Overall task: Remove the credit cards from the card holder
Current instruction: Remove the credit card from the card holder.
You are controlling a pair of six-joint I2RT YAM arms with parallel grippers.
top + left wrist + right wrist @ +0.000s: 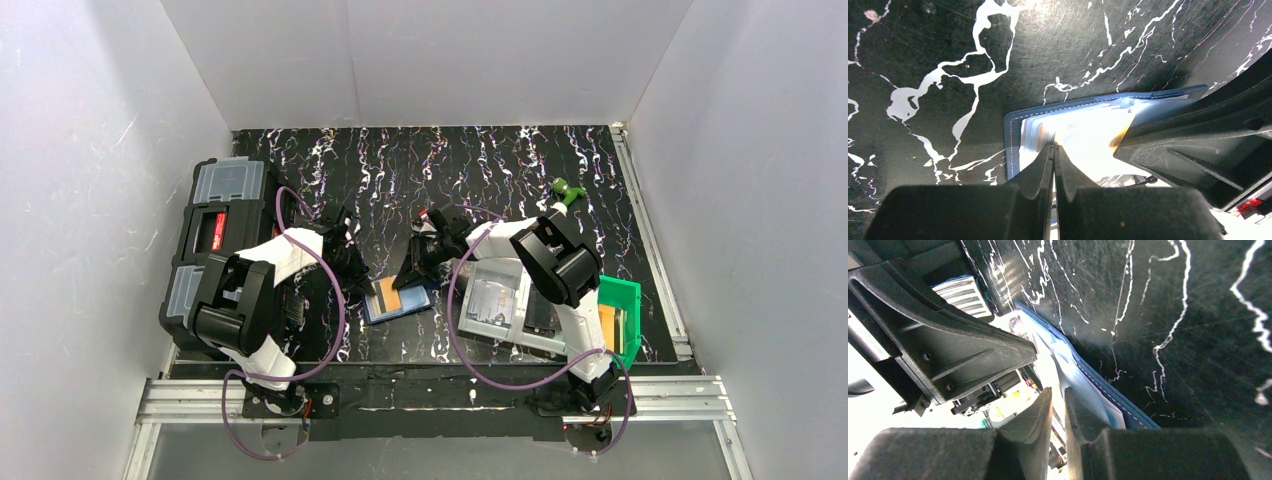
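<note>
The blue card holder [412, 304] is lying open near the front edge of the bench, a bit left of the middle, with its clear sleeves facing up. There's an orange-tan card [388, 292] sitting in one of the sleeves. The left gripper [1054, 148] has its fingers pressed together, tips down on the sleeves. The right gripper [1058, 394] is down at the holder's stitched edge with its fingers nearly together, just a slit between them. Honestly can't tell if it's pinching the plastic.

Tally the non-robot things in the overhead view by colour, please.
Black: 1, plastic toolbox with clear lids
Navy blue: 1, open folding card holder
Green: 2, plastic bin, small object
Pale grey: 1, flat plastic tray
Total: 5
</note>
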